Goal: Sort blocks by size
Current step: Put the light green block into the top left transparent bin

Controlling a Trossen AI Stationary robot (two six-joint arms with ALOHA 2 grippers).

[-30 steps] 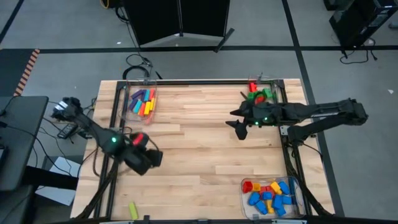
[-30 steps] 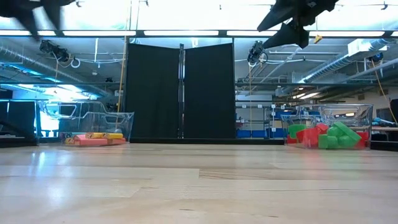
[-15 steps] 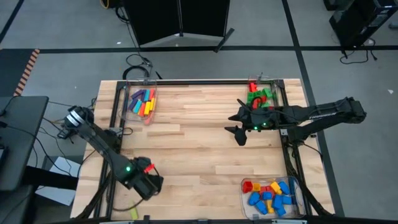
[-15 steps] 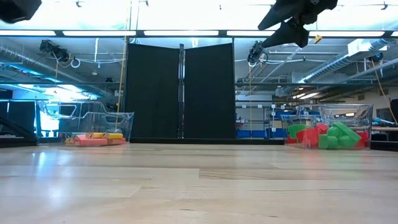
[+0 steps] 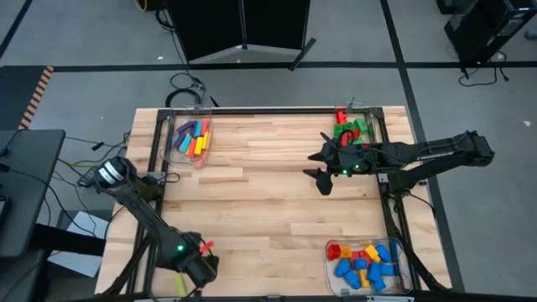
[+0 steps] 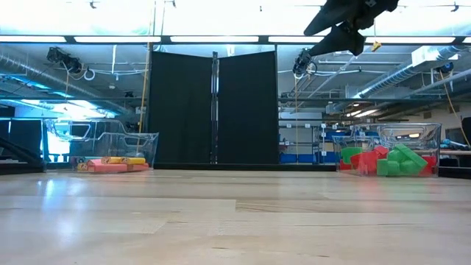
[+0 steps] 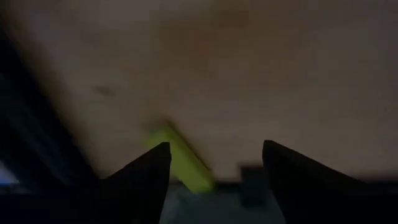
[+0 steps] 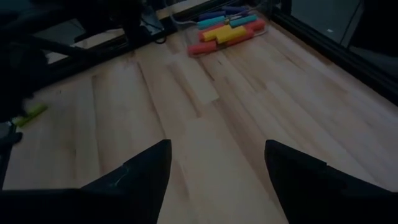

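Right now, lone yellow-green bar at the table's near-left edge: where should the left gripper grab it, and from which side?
Probably mid-length, across its narrow width, coming straight down. The yellow-green bar lies flat and alone on the table, long sides free; its near end sits at the edge. The left gripper hovers beside it, open, the bar by one finger.

Bright ceiling strip lights in low view, wrist views dim, left wrist motion-blurred

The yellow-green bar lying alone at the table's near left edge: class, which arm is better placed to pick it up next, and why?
The left. Its gripper, open, hangs right beside the yellow-green bar, which shows between its fingers in the left wrist view. The right gripper, also open, is across the table near the far right bin.
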